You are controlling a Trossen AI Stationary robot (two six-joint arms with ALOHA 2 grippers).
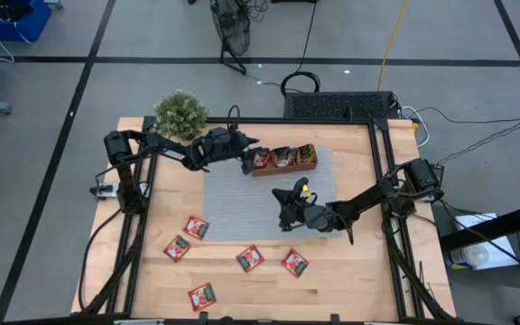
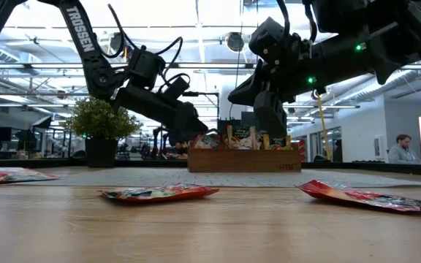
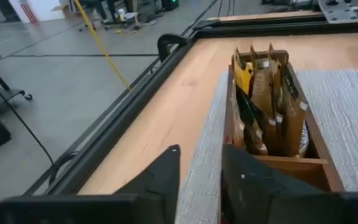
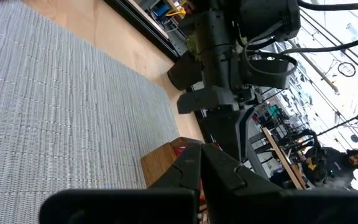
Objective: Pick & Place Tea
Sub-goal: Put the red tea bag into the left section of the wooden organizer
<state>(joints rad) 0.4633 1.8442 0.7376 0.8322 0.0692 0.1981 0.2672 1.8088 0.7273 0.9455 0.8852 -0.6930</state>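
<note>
A brown wooden tray [image 1: 283, 160] stands at the far edge of the grey mat [image 1: 242, 203], with tea packets [image 3: 263, 106] upright in its compartments. Several red tea packets [image 1: 249, 258] lie flat on the bare wood near the table's front edge. In the low view they show as flat shapes [image 2: 159, 193]. My left gripper [image 3: 201, 168] is open at the tray's left end [image 1: 249, 161], with nothing between its fingers. My right gripper [image 4: 201, 163] is shut and hovers over the mat just in front of the tray [image 1: 280, 194]. I see nothing between its fingers.
A potted plant [image 1: 181, 113] stands at the table's far left corner, behind the left arm. Black frame rails [image 1: 382, 181] run along the table's sides. A person [image 2: 400, 148] sits in the room behind the table. Bare mat lies left of my right gripper.
</note>
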